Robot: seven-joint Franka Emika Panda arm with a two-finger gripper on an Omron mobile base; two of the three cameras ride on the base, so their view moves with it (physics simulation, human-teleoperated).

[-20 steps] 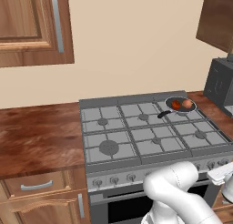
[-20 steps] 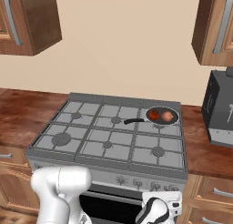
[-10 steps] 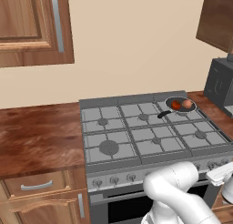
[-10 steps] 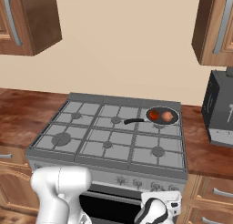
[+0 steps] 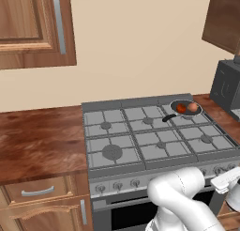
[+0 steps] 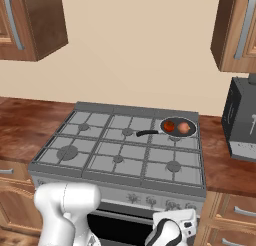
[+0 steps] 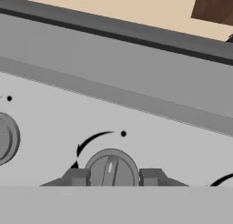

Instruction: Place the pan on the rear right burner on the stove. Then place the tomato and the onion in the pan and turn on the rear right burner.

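Wood counters flank the stove (image 5: 154, 145), pan (image 5: 186, 107) on rear right burner at upper right holding tomato (image 5: 181, 109) and onion (image 5: 192, 106), gripper (image 7: 111, 176) low in hand view, jaws narrowed onto a front knob (image 7: 111, 168)

Gripper (image 7: 112, 176) fingertips (image 7: 75, 177) clamp either side of a round grey knob (image 7: 110, 166) on stove front panel (image 7: 136, 127); another knob (image 7: 7, 137) far left of it.

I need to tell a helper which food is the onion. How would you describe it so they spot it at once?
Find the stove, then the black pan on its rear right burner. Two small balls lie in it side by side: the onion is the paler tan-pink one, on the side away from the pan's handle, beside the redder tomato.
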